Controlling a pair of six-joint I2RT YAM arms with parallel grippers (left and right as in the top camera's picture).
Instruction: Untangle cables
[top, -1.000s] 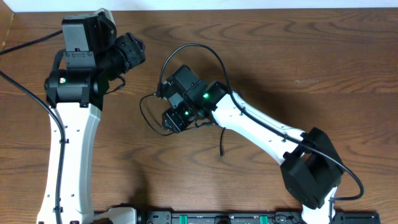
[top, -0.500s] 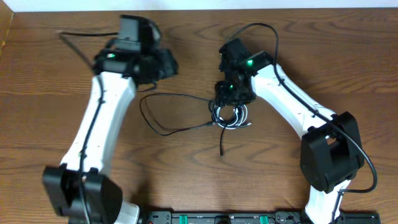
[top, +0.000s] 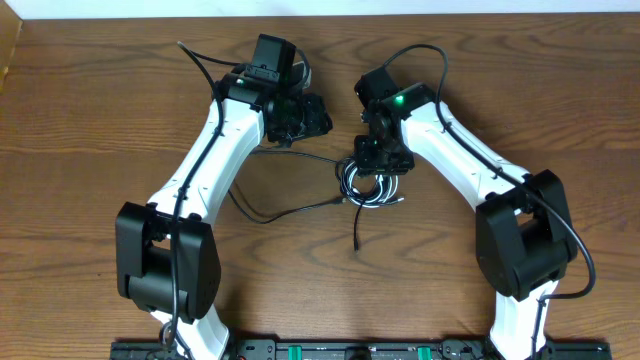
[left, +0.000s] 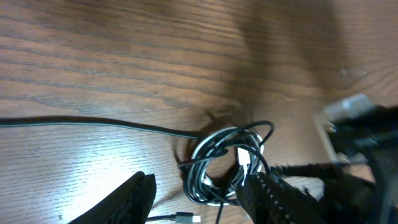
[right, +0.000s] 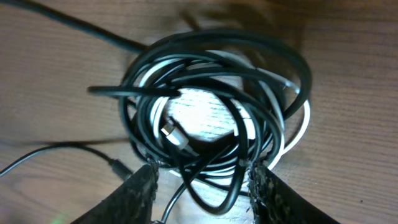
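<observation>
You are hovering right gripper (right: 202, 200) over cables (right: 217, 106), jaws spread and straddling them, likely lining up pinch. Left gripper (left: 199, 199), also spread and empty, hanging just left of them, probably readying for loose strand (left: 93, 122). Cables lying coiled at centre of worktop (top: 90, 150).

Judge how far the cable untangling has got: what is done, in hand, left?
Done: little; one black cable trails loose. In hand: the right gripper hovers open over the coil; left gripper open nearby. Left: separating the coil's black and white cables.
</observation>
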